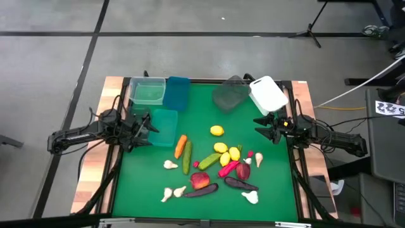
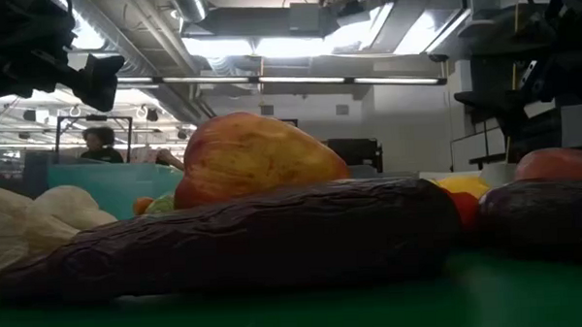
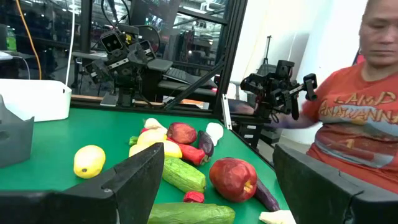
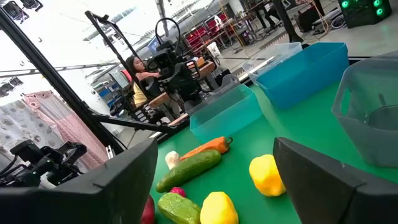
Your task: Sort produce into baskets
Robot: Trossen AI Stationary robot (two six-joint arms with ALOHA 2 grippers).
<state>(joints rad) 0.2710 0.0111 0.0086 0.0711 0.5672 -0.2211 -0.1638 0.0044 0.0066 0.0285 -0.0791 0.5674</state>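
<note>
At opposite tabletop edges, our left gripper (image 1: 150, 128) and right gripper (image 1: 261, 125) hung with jaws spread and empty; we feared either nudging the crowded produce (image 1: 218, 166) off-grip.

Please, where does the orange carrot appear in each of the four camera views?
High view: the carrot lies left of centre on the green mat, beside the teal basket.
Low view: not clearly in it; only a small orange bit behind the big pieces, I cannot tell.
Left wrist view: not in it.
Right wrist view: carrot behind a cucumber.
Shared landmark: the teal basket.
</note>
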